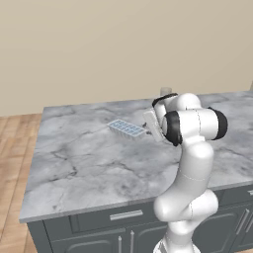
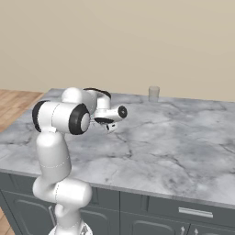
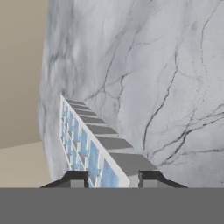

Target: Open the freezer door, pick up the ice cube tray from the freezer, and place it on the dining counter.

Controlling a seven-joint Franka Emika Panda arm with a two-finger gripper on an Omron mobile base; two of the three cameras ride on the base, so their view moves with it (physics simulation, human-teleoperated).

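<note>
The light blue ice cube tray (image 1: 127, 128) is tilted over the marble dining counter (image 1: 89, 168), its right end held up, left of the arm's hand. My gripper (image 1: 146, 129) sits at the tray's right end, low over the slab. In the hand view the tray (image 3: 83, 144) runs away from the gripper (image 3: 113, 177). Its near end lies between the two dark fingertips (image 3: 76, 177), which are closed on it, so the gripper is holding the tray. In the right base view the hand (image 2: 110, 120) hides the tray. The freezer and its door are out of view.
A small clear glass (image 1: 165, 91) (image 2: 153, 93) stands near the counter's far edge, behind the hand. Dark grey cabinets with silver handles (image 1: 126, 215) run under the slab. A beige wall is beyond the counter, and wood floor (image 1: 12, 148) lies to the left.
</note>
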